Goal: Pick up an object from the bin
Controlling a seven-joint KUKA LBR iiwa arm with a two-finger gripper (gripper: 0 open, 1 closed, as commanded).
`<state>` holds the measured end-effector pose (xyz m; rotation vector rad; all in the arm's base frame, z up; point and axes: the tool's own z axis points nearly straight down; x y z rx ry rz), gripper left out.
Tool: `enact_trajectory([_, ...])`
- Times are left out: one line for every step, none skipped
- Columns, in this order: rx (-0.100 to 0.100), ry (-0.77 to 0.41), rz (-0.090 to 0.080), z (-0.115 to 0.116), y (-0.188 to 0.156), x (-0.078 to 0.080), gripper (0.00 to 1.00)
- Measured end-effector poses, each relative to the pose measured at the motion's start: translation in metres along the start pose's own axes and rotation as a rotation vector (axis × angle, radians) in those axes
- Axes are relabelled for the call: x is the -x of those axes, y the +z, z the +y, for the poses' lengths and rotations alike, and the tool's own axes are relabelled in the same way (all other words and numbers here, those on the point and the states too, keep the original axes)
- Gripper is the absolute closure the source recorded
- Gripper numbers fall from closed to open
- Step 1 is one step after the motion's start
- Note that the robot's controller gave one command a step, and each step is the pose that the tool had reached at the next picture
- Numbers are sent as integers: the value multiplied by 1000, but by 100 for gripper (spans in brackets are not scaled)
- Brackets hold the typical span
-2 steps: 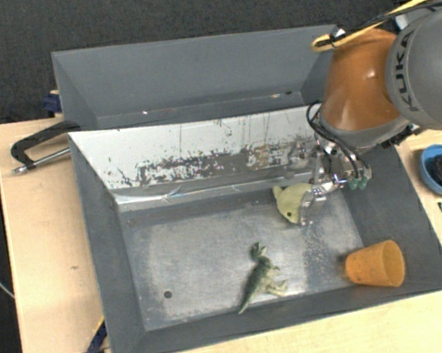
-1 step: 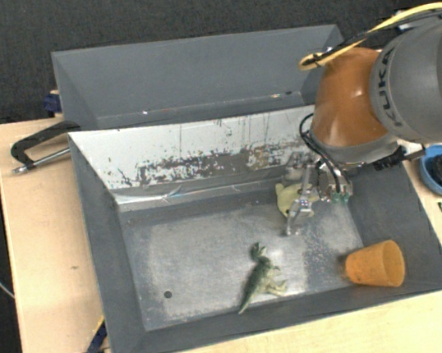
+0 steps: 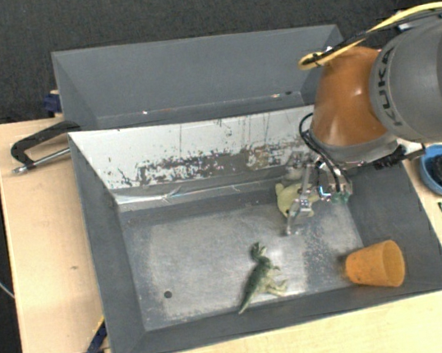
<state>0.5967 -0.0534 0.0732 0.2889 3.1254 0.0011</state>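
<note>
Gripper (image 3: 307, 206) sits low at the back right of the scuffed grey metal bin (image 3: 175, 253), just beside a pale yellowish lumpy thing (image 3: 287, 195); can't tell how open it is. Slim green toy dinosaur (image 3: 258, 278) and tapered orange cup (image 3: 376, 265), tipped over, lie near the front.

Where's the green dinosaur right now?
The green dinosaur lies by the front wall of the bin, mid camera view, left of the orange cup, apart from the hand.
</note>
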Motion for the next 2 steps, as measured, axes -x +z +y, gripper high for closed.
enact_trajectory([0, 0, -8, 0, -2, 2, 100])
enact_trajectory([2, -1, -13, 1, -125, 6, 100])
